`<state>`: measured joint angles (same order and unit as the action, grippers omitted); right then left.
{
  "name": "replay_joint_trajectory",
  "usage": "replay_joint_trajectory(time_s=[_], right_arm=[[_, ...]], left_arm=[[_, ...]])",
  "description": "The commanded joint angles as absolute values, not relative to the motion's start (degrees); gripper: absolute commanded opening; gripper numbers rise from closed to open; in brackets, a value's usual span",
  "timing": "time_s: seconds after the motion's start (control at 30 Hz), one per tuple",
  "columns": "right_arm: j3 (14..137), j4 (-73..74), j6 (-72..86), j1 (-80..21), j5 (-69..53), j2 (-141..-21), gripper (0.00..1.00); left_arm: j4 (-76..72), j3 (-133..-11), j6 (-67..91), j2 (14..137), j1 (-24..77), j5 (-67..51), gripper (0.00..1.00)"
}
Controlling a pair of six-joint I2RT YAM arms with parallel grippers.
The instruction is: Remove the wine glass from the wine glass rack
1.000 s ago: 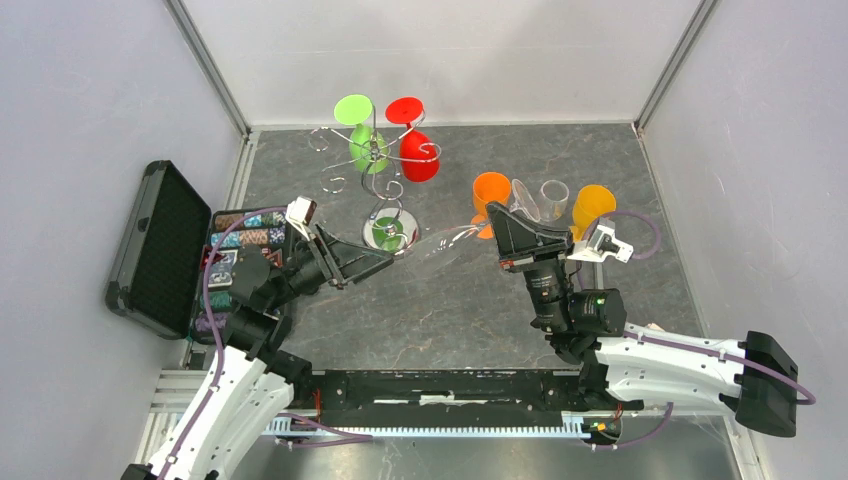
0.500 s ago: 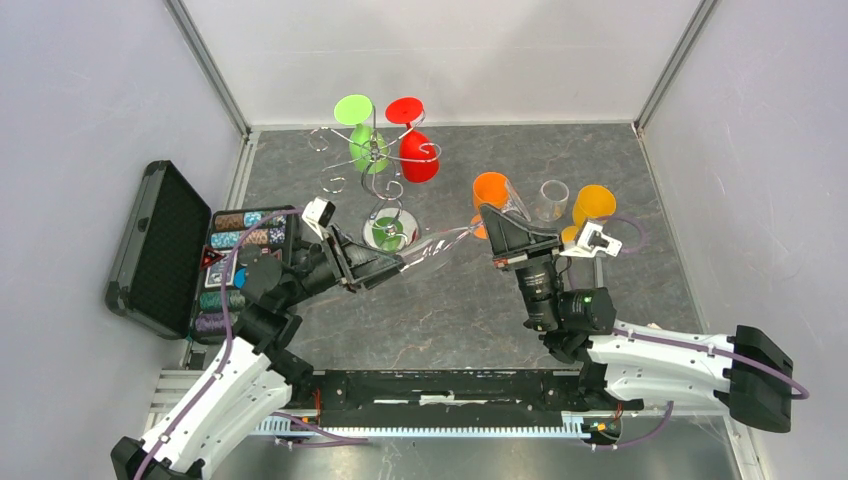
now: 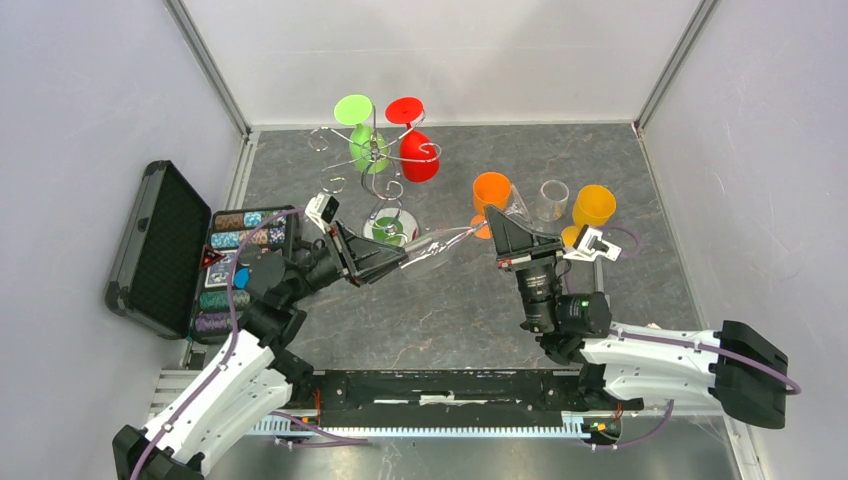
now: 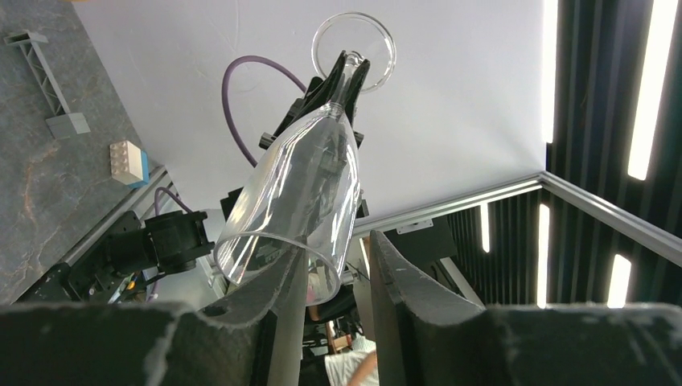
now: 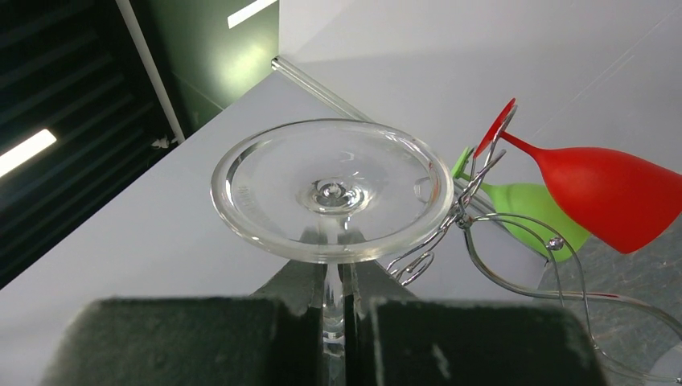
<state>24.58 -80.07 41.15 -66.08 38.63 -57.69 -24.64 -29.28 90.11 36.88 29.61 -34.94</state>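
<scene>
Clear wine glass is held aloft just in front of the rack, off its arms. Its stem is pinched by the closed right gripper; its rim is straddled by the part-open left gripper. A handover is judged in hand: gentle closing on the rim is called for next.

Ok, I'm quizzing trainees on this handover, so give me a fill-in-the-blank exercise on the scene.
1. The right gripper is shut on the clear wine glass's ____.
2. On the wine glass rack hang a green glass and a ____ one.
3. The open left gripper straddles the bowl's ____.
Missing: stem; red; rim.
</scene>
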Motion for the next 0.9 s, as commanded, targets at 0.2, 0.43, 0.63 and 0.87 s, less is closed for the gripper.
replay_joint_trajectory(time_s=[0.2, 0.43, 0.63, 0.87], right_arm=[[23.4, -87.59, 40.32, -66.36, 35.09, -60.55, 0.0], [23.25, -91.65, 38.43, -66.36, 32.7, -62.23, 0.0], [22.86, -95.14, 37.09, -66.36, 30.67, -63.97, 0.0], [21.98, -94.84, 36.49, -66.4, 31.28, -62.89, 0.0]], left_arm=[[-29.77, -31.26, 92.03, 39.25, 31.14, -30.37, 0.36], [-29.73, -30.83, 93.95, 38.56, 31.29, -27.98, 0.28], [-29.91, -31.02, 96.37, 38.19, 31.29, -27.76, 0.15], [-29.36, -31.25, 95.74, 37.63, 31.29, -28.08, 0.02]])
